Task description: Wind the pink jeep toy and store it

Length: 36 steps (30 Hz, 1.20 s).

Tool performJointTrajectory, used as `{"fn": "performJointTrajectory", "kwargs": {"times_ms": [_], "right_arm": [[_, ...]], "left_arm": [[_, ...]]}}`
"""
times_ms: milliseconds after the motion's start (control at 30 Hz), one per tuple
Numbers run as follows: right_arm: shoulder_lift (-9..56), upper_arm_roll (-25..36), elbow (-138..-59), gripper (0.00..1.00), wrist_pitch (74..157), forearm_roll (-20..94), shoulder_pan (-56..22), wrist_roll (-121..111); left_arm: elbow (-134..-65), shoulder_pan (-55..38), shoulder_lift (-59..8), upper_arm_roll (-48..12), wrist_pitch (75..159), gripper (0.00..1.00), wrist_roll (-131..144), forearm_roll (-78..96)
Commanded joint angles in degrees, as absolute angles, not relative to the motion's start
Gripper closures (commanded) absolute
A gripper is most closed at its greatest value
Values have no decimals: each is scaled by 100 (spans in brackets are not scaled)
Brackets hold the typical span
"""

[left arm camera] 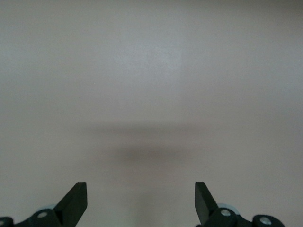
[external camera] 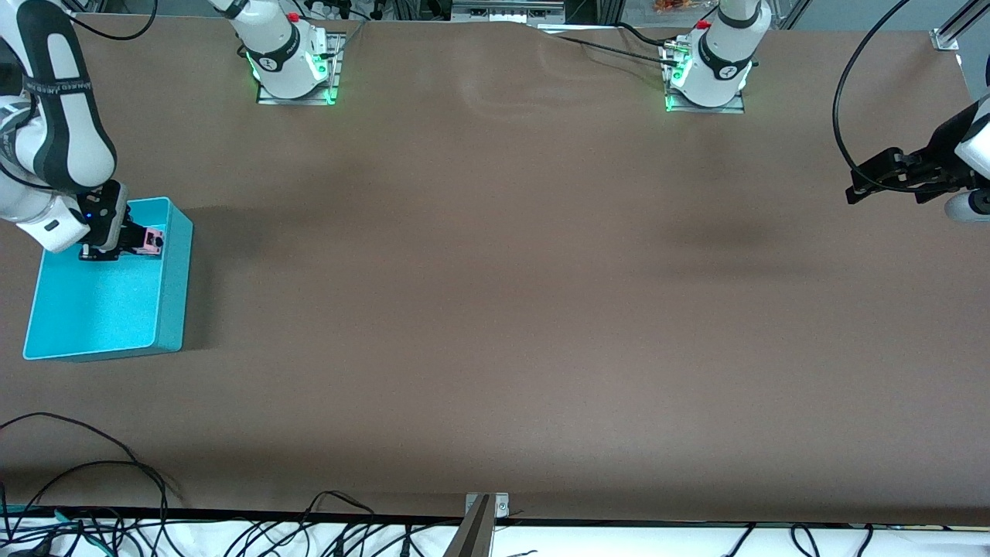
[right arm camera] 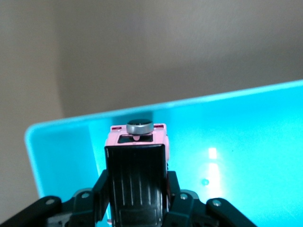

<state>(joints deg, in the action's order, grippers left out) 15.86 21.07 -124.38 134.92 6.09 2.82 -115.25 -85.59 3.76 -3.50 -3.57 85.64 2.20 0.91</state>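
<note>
I have the right gripper (external camera: pixel 141 240) over the teal bin (external camera: pixel 108 309), which sits on the bench (external camera: pixel 495 309) at the right arm's end, along that short edge. Its 2 fingers are clamped on the pink jeep toy (external camera: pixel 152 241), and the toy hangs in the air above the part of the bin lying farther from the front camera, close to the bin's wall on the side toward the middle of the bench. From the right wrist camera I see the toy (right arm camera: pixel 137 151) pinched between the black fingers (right arm camera: pixel 182 201), its black roof section facing the lens and a grey spare wheel (right arm camera: pixel 139 126) on its end, with the bin's teal floor and rim (right arm camera: pixel 227 142) below it. I cannot tell from here how high the toy is above the bin floor. The left gripper (external camera: pixel 882 179) waits over the bare bench near the left arm's short edge, holding nothing; in the left wrist camera its 2 fingertips (left arm camera: pixel 75 201) stand wide apart over plain brown surface.
</note>
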Motion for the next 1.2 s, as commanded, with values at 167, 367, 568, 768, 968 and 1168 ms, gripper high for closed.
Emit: {"fn": "performJointTrajectory", "kwargs": {"times_ms": [167, 367, 568, 768, 968, 1168], "right_arm": [[1960, 2092, -12349, 86, 13755, 976, 448, -11988], [2354, 2074, -11980, 86, 13790, 958, 519, -12015], [2540, 2083, -11821, 72, 13790, 1028, 536, -12006], [2452, 2083, -11874, 25, 13737, 1204, 536, -11944], [2233, 2066, -11953, 10, 13711, 1266, 527, -11857], [1548, 2039, -11979, 7, 13167, 1266, 527, -11445]], "left_arm": [[-8429, 378, -396, -387, 8481, 0, 290, -44], [-8411, 378, -396, -387, 8481, 0, 290, -44], [-8411, 378, -396, -387, 8481, 0, 281, -44], [-8411, 378, -396, -387, 8473, 0, 281, -44], [-8411, 378, -396, -387, 8464, 0, 281, -44], [-8411, 387, -396, -387, 8455, 0, 281, -44]]}}
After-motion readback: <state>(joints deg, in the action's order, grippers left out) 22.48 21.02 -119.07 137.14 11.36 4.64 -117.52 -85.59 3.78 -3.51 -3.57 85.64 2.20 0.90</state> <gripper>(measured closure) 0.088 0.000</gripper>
